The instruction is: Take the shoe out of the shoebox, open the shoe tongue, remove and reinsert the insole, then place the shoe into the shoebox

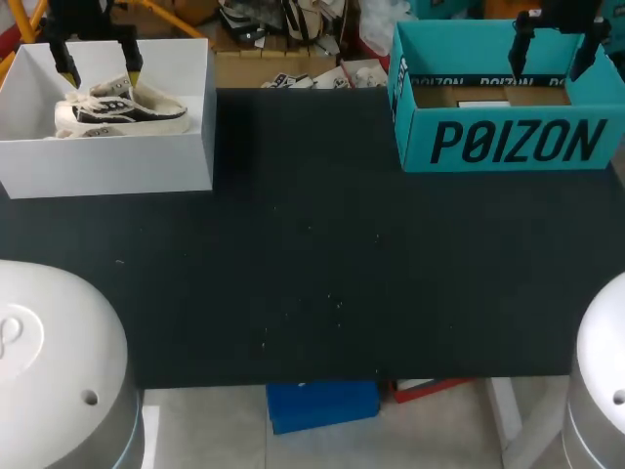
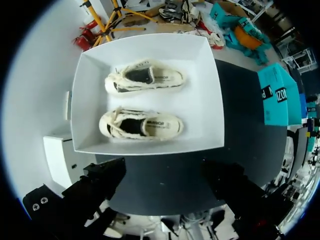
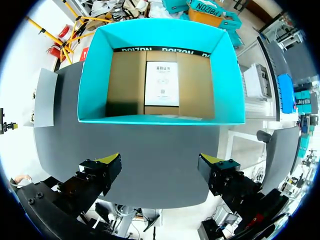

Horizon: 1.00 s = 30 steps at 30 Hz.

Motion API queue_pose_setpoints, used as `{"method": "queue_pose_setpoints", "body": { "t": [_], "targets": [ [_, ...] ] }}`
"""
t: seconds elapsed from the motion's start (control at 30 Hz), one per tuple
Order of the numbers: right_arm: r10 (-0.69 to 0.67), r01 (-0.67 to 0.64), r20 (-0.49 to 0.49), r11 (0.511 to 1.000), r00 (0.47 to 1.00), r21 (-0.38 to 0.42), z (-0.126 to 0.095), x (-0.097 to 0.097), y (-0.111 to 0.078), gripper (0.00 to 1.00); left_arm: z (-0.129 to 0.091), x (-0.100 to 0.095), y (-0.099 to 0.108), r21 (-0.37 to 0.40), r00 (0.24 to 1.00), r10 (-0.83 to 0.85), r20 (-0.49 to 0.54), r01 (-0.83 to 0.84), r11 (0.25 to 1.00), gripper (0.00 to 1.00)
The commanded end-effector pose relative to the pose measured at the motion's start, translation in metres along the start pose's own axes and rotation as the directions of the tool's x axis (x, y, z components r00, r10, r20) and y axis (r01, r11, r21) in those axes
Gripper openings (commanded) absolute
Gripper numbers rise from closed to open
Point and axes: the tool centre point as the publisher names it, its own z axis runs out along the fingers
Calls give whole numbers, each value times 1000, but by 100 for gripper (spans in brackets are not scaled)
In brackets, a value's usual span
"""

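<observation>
Two white rounded arm bases (image 1: 49, 362) sit closest in the head view, at the near edge of the black table (image 1: 312, 264). A white box (image 1: 107, 166) stands at the table's far left corner with a pair of shoes (image 1: 122, 109) inside. My left gripper (image 1: 101, 70) hangs above it, fingers apart and holding nothing. A teal box (image 1: 508, 142) stands at the far right corner, and my right gripper (image 1: 550, 61) hangs over it, also spread and empty.

From the left wrist, my left gripper (image 2: 162, 172) looks down past the box wall (image 2: 150, 147). The nearer shoe (image 2: 141, 125) and the farther shoe (image 2: 145, 78) lie side by side, apart from each other, openings facing up. Taking a shoe out is the step in hand, I judge. I should go for the nearer shoe, dropping straight down with one finger on each long side around its middle. That means staying clear of the box wall, the loose laces and the other shoe, then lifting straight up until the sole clears the rim.

From the right wrist, my right gripper (image 3: 161, 165) is open above the teal box's near wall (image 3: 155, 120). Only a white card (image 3: 161, 83) lies on its brown floor. This arm has nothing to do until the shoe is on the open table between the boxes.
</observation>
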Motion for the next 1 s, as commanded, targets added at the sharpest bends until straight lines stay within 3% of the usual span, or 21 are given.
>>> {"method": "queue_pose_setpoints", "body": {
  "t": [0.03, 0.4, 0.47, 0.57, 0.7, 0.77, 0.87, 1.0],
  "targets": [
    [0, 0, 0, 1000, 1000, 0, 0, 0, 0, 100, 0, 0, 0, 0, 1000, 0, 0, 0, 1000, 100],
    [0, 0, 0, 1000, 1000, 0, 0, 0, 0, 100, 0, 0, 0, 0, 1000, 0, 0, 0, 1000, 100],
    [0, 0, 0, 1000, 1000, 0, 0, 0, 0, 100, -2, 2, 1, 99, 985, 170, 6, -170, 981, 100],
    [0, 0, 0, 1000, 1000, 0, 0, 0, 0, 100, -8, 2, 0, 131, 930, 365, -51, -356, 925, 100],
    [0, 0, 0, 1000, 1000, 0, 0, 0, 0, 100, -14, 1, -4, 167, 801, 597, -42, -583, 795, 100],
    [0, 0, 0, 1000, 1000, 0, 0, 0, 0, 100, -18, 2, -6, 169, 697, 715, -45, -700, 694, 100],
    [0, 0, 0, 1000, 1000, 0, 0, 0, 0, 100, -20, 1, -7, 150, 487, 873, 34, -866, 477, 100],
    [0, 0, 0, 1000, 1000, 0, 0, 0, 0, 100, -20, -1, -9, 36, 189, 978, 88, -982, 187, 100]
  ]
}}
